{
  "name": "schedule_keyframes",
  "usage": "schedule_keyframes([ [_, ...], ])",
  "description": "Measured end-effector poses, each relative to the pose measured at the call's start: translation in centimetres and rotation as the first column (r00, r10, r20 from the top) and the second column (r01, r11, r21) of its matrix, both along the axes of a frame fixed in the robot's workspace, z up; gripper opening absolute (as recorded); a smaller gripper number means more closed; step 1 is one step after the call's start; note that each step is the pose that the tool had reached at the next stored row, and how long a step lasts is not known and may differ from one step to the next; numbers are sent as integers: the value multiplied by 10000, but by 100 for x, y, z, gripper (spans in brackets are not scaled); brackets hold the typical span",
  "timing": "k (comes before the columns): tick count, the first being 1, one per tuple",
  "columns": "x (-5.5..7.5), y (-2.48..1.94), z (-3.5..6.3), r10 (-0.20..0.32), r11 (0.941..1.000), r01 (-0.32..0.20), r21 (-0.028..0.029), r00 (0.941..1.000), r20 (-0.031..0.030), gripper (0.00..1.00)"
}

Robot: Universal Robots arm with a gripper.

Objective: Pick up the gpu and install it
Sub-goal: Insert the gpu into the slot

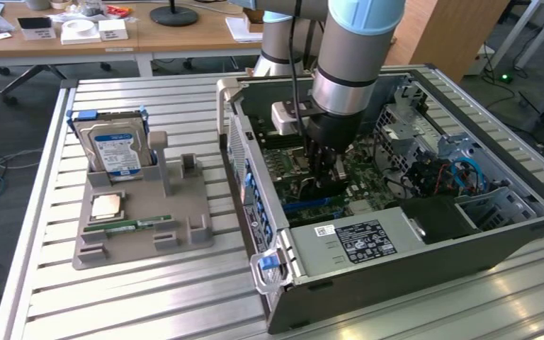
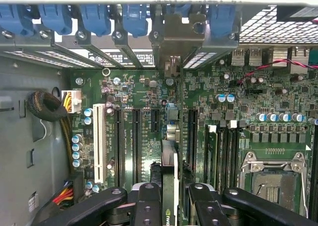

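The gripper [image 1: 321, 183] reaches down inside the open computer case [image 1: 442, 258]. Its jaws are narrowed onto the gpu [image 2: 168, 161], held edge-on between them just over the motherboard [image 2: 208, 87] slots. The card's silvery bracket [image 2: 171, 37] lies beyond the gripper at the case's rear wall.

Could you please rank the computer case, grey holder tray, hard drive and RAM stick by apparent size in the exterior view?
Largest to smallest:
1. computer case
2. grey holder tray
3. hard drive, standing upright in the tray
4. RAM stick, lying flat on the tray
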State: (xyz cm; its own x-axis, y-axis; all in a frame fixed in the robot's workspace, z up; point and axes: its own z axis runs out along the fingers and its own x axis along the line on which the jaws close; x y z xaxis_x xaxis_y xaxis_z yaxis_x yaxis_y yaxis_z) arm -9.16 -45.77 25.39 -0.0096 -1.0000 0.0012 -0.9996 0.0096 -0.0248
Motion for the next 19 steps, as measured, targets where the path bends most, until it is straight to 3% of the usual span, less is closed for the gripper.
schedule_keyframes([
  [19, -3, 0, -64, 1, 10000, -1, -1, 10000, 0, 26],
])
